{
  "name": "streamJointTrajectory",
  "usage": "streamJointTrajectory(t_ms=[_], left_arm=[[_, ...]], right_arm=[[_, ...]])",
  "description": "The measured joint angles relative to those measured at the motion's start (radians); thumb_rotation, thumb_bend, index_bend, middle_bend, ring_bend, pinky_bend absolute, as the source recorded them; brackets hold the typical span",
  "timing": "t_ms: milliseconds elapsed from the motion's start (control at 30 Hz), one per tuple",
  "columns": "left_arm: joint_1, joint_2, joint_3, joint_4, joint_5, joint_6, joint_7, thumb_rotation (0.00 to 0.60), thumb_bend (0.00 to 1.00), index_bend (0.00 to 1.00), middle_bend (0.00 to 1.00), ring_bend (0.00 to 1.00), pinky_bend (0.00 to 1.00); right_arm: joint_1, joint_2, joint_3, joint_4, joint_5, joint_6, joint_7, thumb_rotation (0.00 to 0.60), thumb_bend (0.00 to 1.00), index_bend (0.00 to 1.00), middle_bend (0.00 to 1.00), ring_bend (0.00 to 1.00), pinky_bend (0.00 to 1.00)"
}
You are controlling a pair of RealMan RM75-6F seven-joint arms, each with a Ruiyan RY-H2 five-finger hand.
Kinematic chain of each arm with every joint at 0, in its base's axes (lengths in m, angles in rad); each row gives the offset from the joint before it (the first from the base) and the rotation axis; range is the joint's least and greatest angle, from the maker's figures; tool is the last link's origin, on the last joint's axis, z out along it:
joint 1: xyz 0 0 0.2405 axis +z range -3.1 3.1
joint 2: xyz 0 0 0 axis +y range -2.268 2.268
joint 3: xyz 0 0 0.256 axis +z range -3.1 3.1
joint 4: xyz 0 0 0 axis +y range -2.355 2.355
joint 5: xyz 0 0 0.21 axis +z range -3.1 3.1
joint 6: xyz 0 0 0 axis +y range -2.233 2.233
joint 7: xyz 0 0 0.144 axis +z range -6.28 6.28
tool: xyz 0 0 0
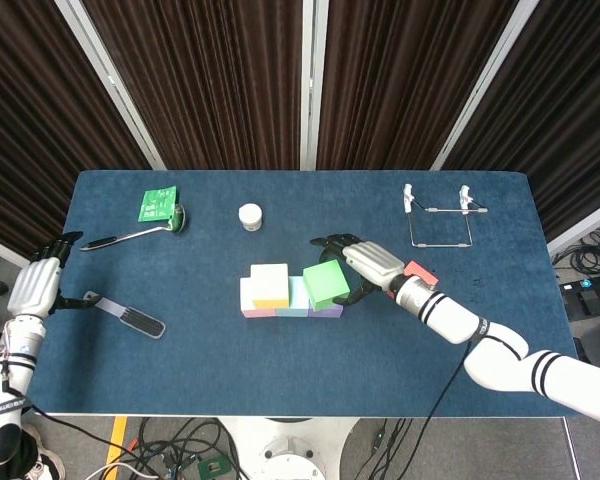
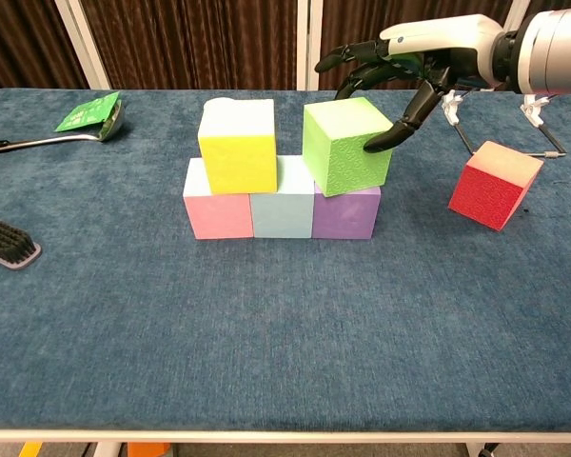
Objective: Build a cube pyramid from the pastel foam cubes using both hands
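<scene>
Pink (image 2: 217,211), light blue (image 2: 282,207) and purple (image 2: 345,211) cubes form a row. The yellow cube (image 2: 237,145) sits on the pink and blue ones. A green cube (image 2: 347,145) rests slightly twisted on the blue and purple ones. My right hand (image 2: 419,52) hovers over the green cube's far right corner with fingers spread, and its thumb tip touches the cube's right face. From above, the right hand (image 1: 365,262) lies just right of the green cube (image 1: 326,284). A red cube (image 2: 493,185) sits tilted further right. My left hand (image 1: 35,285) rests at the table's left edge, holding nothing.
A brush (image 1: 130,318) lies near the left hand. At the back left are a spoon (image 1: 130,235) and a green packet (image 1: 158,204). A white cap (image 1: 250,215) sits behind the cubes, and a wire rack (image 1: 440,215) stands at the back right.
</scene>
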Motion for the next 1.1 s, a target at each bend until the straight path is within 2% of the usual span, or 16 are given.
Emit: streamJointTrajectory(t_ms=[233, 633, 833, 1100], left_arm=[[0.003, -0.001, 0.001, 0.002, -0.001, 0.000, -0.003, 0.600, 0.09, 0.08, 0.05, 0.01, 0.07], [0.008, -0.001, -0.002, 0.002, 0.003, 0.009, -0.015, 0.600, 0.09, 0.08, 0.05, 0.01, 0.07], [0.006, 0.005, -0.009, 0.005, 0.009, 0.017, -0.011, 0.600, 0.09, 0.08, 0.05, 0.01, 0.07], [0.006, 0.001, -0.006, 0.028, 0.075, 0.046, -0.037, 0.600, 0.08, 0.08, 0.05, 0.01, 0.07]], right_arm=[[0.004, -0.010, -0.005, 0.000, 0.032, 0.023, -0.024, 0.600, 0.13, 0.00, 0.40, 0.00, 0.00], [-0.005, 0.010, 0.001, -0.043, 0.090, 0.065, -0.078, 0.600, 0.14, 0.00, 0.49, 0.03, 0.00], [-0.032, 0.016, 0.010, -0.091, 0.152, 0.117, -0.183, 0.600, 0.15, 0.00, 0.54, 0.05, 0.00], [-0.083, -0.003, 0.014, -0.191, 0.315, 0.211, -0.426, 0.600, 0.16, 0.00, 0.54, 0.05, 0.00]])
